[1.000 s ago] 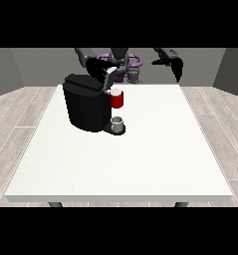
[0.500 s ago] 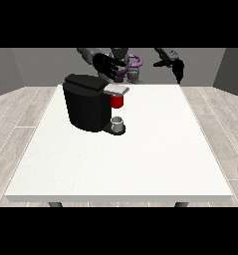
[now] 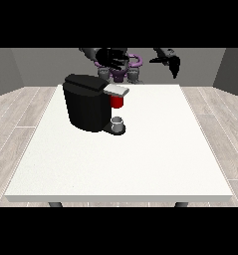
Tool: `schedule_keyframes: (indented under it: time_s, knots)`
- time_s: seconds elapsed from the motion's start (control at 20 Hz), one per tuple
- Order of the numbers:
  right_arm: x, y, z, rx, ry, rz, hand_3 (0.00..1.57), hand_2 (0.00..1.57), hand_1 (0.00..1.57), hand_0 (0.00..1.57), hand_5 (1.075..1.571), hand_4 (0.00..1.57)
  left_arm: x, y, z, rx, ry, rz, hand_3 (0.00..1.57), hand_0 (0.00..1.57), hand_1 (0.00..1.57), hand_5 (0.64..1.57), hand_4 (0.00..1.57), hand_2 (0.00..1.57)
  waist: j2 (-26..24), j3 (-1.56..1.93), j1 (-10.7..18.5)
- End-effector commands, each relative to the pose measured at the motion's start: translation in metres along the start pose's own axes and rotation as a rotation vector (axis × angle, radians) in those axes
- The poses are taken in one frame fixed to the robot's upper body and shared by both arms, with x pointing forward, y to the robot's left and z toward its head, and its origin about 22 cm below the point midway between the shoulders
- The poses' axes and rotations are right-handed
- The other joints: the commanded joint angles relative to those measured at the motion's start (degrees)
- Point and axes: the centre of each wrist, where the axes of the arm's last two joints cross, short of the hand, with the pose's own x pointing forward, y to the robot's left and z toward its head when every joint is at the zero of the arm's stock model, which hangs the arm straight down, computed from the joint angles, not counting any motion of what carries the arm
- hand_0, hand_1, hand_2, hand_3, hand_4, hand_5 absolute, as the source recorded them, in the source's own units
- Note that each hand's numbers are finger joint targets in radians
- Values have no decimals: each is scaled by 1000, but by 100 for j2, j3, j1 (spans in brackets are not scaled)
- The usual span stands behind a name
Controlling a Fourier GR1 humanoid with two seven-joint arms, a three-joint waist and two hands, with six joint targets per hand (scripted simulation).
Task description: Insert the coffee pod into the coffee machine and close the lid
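A black coffee machine [image 3: 86, 102] stands on the white table [image 3: 140, 159] at the back left. Its grey lid [image 3: 115, 90] lies down flat over the red pod holder [image 3: 117, 101]. A small grey cup [image 3: 117, 123] sits on the machine's tray under the holder. No separate coffee pod shows. The hand at the view's left [image 3: 112, 58] hovers above and behind the lid, apart from it, fingers spread. The hand at the view's right [image 3: 170, 61] hangs raised over the table's far right edge, fingers relaxed, holding nothing.
The robot's purple and grey torso [image 3: 121, 69] stands behind the table's far edge. Wooden floor [image 3: 21, 109] surrounds the table.
The hand at the view's left rose from the lid up and back toward the robot. The lid, tilted up earlier, now lies flat. The other hand barely moved.
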Motion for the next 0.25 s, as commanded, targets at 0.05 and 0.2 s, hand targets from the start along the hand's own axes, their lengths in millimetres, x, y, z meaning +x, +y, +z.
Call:
schedule_keyframes:
  time_s: [0.05, 0.2]
  knots:
    - [-29, 28, 44, -19, 36, -204, 0, 0, 0, 0, 1571, 286, -21, -1, 12, 26, 73, 8, 0, 0, 0, 1571, 192, 0, -604, 2, -294]
    - [-43, 25, 64, -69, 85, -212, 0, 0, 0, 0, 1571, 157, -30, 0, 27, 54, 52, 21, 0, 0, 0, 1571, 192, 0, -569, 1, -482]
